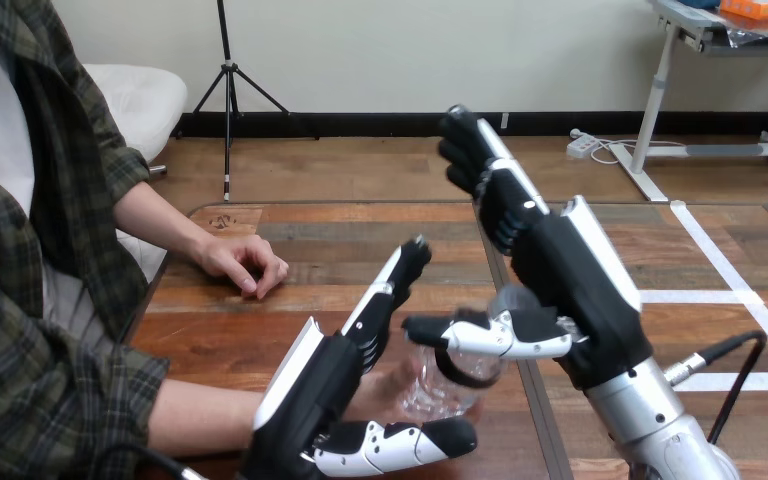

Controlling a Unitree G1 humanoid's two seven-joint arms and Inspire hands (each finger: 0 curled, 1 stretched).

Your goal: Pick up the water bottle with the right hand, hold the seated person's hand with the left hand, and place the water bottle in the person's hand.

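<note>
Both sets of fingers are straight: my left hand lies against the person's hand to steady it, and my right hand is spread wide, thumb across the water bottle, which is still at the person's hand and not yet delivered.

Legible text, numbers, signs: none.
Counter, far left corner: one small dark marking, too small to read.
Water bottle: clear wall; whether it bears any label or print cannot be told.
</note>
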